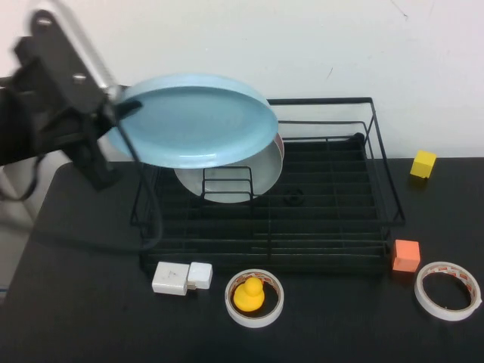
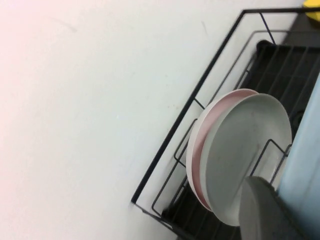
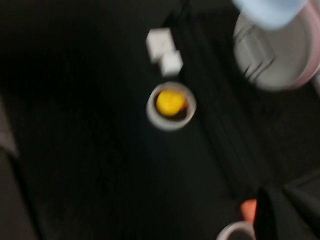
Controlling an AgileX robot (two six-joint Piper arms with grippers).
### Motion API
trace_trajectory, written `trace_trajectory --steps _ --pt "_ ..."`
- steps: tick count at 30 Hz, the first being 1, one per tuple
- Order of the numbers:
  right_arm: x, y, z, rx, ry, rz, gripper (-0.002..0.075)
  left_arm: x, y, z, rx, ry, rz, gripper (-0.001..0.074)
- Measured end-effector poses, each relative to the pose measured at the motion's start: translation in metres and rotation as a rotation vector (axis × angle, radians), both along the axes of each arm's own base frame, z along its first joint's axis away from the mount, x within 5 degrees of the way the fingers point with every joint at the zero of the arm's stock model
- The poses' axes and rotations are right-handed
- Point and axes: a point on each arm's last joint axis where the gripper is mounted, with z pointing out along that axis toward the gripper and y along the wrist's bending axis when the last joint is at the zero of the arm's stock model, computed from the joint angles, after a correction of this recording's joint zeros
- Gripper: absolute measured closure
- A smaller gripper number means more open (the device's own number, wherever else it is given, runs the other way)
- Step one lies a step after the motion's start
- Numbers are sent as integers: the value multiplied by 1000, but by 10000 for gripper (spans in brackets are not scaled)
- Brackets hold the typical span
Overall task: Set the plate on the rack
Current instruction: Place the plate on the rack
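The light blue plate (image 1: pixel 197 119) hangs nearly flat in the air over the back left of the black wire rack (image 1: pixel 378 144). My left gripper (image 1: pixel 113 113) is shut on the plate's left rim. In the left wrist view the plate's edge (image 2: pixel 306 160) runs beside one finger (image 2: pixel 260 210), with the rack's rail (image 2: pixel 200 85) beyond. My right gripper is out of the high view. Its wrist view shows a dark finger (image 3: pixel 280 215) high above the table, and the blue plate (image 3: pixel 270 11) far off.
A pale grey-white plate (image 1: pixel 265 170) and a pink-rimmed plate (image 1: pixel 280 144) stand upright in the rack's loop divider, under the blue plate. In front lie white blocks (image 1: pixel 181 277), a tape roll holding a yellow duck (image 1: pixel 255 296), an orange cube (image 1: pixel 406 255) and another tape roll (image 1: pixel 448 290). A yellow cube (image 1: pixel 423 163) sits right.
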Motion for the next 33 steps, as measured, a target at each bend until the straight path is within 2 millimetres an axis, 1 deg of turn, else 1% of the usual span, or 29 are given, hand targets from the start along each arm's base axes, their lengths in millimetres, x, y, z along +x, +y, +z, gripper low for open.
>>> trace_trajectory --steps 1,4,8,12,15,17,22,26,30,33 --pt "-4 -2 -8 -5 23 -10 720 10 -2 -5 14 2 -13 666" --pt "-14 -8 -24 19 33 -40 720 38 -7 -23 34 11 -24 666" --pt "-28 -17 -35 61 1 -70 721 65 -12 -39 24 9 -24 666" --pt "-37 -23 -34 83 -19 -89 721 83 -16 -49 -3 15 -22 666" --pt "-40 -27 -32 98 -26 -126 721 92 -18 -60 6 27 -25 666" --pt "-40 -29 -32 101 -25 -156 721 98 -21 -70 43 26 -27 666" --pt "-39 -31 -32 110 -9 -211 721 107 -34 -92 108 13 -18 666" --pt "-39 -31 -32 117 1 -225 721 113 -42 -108 177 1 -52 666" --pt "-40 -32 -32 116 0 -232 722 117 -46 -120 193 17 -61 666" --pt "-40 -33 -32 113 -1 -233 722 121 -46 -135 214 52 -49 666"
